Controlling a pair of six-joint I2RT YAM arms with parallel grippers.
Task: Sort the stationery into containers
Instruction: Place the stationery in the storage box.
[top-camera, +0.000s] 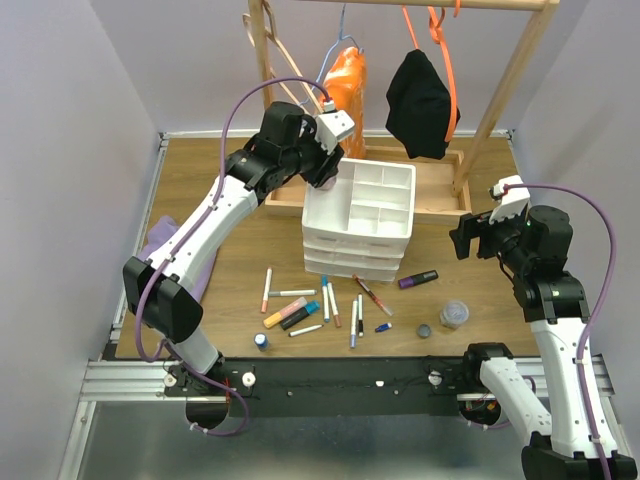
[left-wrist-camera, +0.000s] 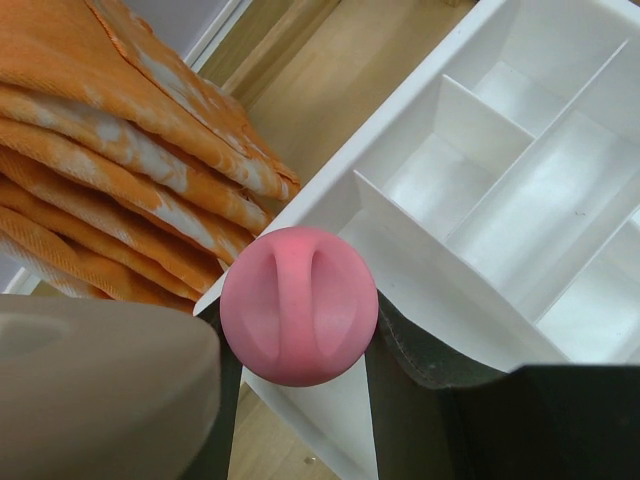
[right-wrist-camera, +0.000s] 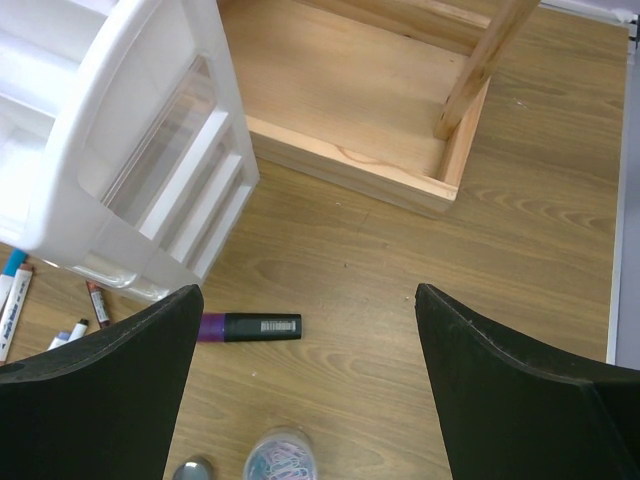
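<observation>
Pale lavender walls (top-camera: 70, 100) are enclosing a brown wood-grain tabletop (top-camera: 262, 235), where a light wooden clothes rack (top-camera: 508, 90) is standing along the far edge, with an orange cloth (top-camera: 348, 80) and a black cloth (top-camera: 422, 95) hanging from its rail.

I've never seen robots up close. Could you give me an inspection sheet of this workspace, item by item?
Surface: wooden table, no spills seen.
Job's things: pens scattered before the drawer unit; purple marker and blue-capped bottle on the table; white tray, visible compartments look empty.
Clutter: purple cloth at the table's left edge; clear jar of clips.
Claws: left claw shut on a pink-capped bottle over the tray's edge; right claw open, empty.
Cables: purple cable loops along each arm.
Surroundings: wooden clothes rack behind, holding an orange garment and a black garment.
</observation>
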